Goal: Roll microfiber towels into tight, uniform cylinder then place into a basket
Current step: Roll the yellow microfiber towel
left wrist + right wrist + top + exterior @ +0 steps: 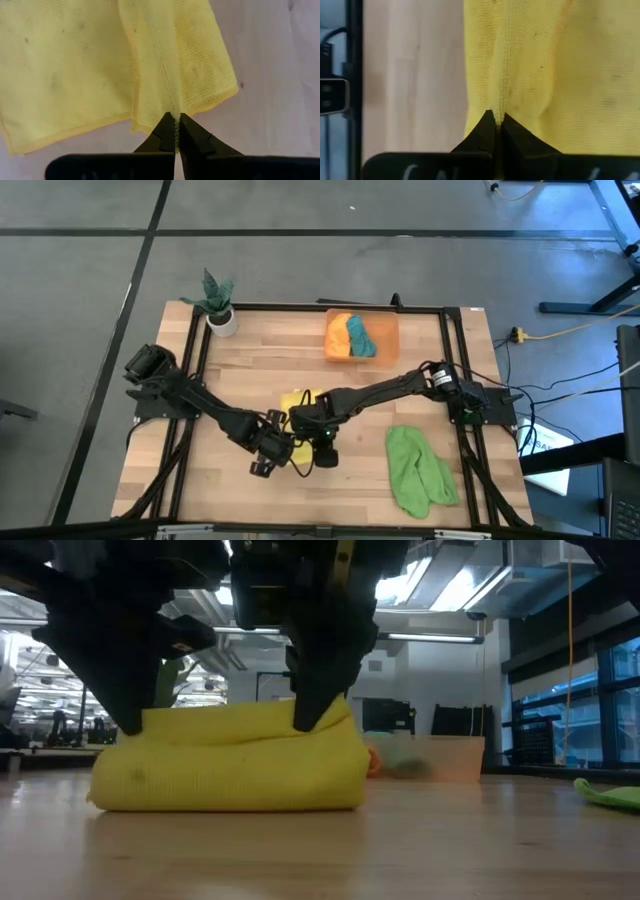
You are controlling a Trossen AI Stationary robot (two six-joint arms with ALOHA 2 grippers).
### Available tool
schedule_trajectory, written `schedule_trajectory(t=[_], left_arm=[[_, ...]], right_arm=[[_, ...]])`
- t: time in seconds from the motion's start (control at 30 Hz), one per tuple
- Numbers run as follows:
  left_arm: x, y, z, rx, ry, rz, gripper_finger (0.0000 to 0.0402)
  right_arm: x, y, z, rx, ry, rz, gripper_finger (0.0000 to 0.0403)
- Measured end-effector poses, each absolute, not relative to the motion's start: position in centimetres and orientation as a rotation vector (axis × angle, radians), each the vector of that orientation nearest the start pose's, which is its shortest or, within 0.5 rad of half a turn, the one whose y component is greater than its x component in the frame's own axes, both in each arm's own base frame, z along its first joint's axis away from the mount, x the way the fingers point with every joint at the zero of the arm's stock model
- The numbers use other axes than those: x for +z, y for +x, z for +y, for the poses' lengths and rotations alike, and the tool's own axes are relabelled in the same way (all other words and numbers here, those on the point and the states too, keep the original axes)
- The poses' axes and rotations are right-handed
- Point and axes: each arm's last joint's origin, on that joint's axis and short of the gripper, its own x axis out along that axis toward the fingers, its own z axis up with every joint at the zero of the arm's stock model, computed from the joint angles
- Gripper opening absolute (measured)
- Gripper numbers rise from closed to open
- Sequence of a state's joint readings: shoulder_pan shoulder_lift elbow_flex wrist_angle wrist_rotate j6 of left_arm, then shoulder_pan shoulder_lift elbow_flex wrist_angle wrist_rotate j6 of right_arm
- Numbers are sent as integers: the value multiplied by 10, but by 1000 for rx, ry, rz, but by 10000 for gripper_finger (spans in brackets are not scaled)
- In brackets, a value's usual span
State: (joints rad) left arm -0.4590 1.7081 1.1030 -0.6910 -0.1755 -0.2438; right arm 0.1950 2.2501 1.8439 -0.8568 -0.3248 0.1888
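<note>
Yellow towel folded on table; left pincer, right pincer both pinching its edge.

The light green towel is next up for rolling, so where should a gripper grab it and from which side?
Probably the light green towel is best pinched at its narrower end nearest the basket, coming straight down from above. It lies crumpled but flat on the table, so only a raised fold or edge offers purchase.

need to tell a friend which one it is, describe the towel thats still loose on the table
Start at the wooden table. Its near right part holds the light green towel, lying crumpled and untouched. The yellow towel sits mid-table, pinched by both hands, and the other two are in the orange basket.
</note>
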Motion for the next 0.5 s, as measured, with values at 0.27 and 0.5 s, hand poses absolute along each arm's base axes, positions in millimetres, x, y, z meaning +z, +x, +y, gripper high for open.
schedule_trajectory(t=[0.27, 0.5], left_arm=[[182, 289, -130, -50, 229, 1245, 6], [183, 292, -129, -11, 234, 1214, 50]], right_arm=[[175, 453, 93, 359, 168, 1312, 17], [169, 451, 93, 345, 180, 1346, 50]])
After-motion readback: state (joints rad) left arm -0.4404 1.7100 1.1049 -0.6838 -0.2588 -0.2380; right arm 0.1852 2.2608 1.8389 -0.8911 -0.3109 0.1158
